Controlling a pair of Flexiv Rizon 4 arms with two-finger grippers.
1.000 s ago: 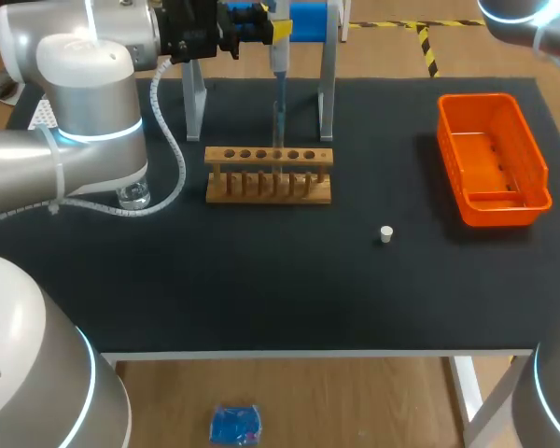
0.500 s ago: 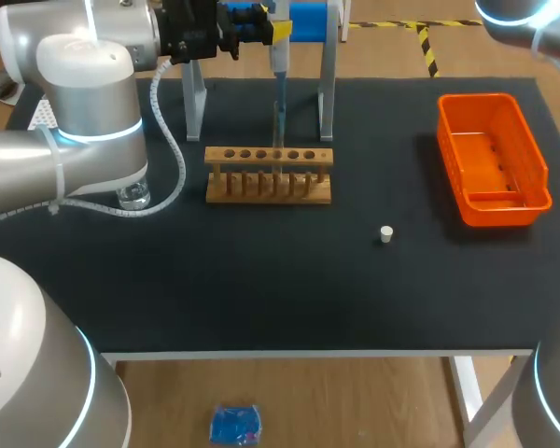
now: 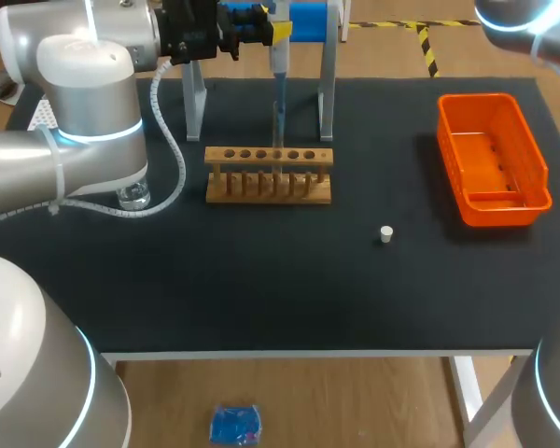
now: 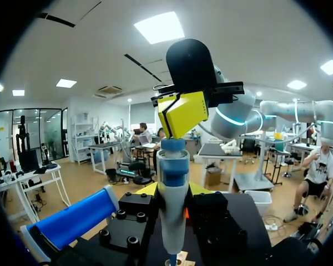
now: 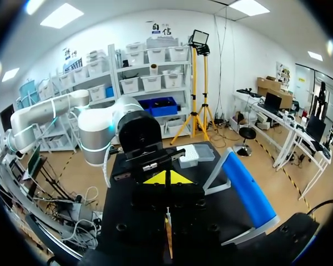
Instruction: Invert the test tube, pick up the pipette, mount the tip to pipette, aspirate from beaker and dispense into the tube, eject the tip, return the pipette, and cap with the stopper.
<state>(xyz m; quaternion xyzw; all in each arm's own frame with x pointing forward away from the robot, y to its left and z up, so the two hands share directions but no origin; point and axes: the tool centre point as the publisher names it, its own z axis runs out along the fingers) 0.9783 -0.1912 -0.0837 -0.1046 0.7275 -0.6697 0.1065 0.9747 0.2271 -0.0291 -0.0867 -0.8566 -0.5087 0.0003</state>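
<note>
Left gripper [image 4: 173, 191] is squeezing the pipette [image 4: 172, 216] from both sides and holding it up straight. Right gripper [image 5: 166, 178] is sitting on the pipette's blue top with its yellow tips pressed together. The pipette's thin end is hanging over the wooden test tube rack [image 3: 269, 175]. The little white stopper [image 3: 386, 234] is lying on the black table [image 3: 261, 280], near the orange bin [image 3: 492, 159].

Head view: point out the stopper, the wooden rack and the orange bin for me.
stopper [image 3: 386, 234], head view, its top face.
wooden rack [image 3: 261, 196], head view, front edge of its base.
orange bin [image 3: 504, 213], head view, its near wall.
</note>
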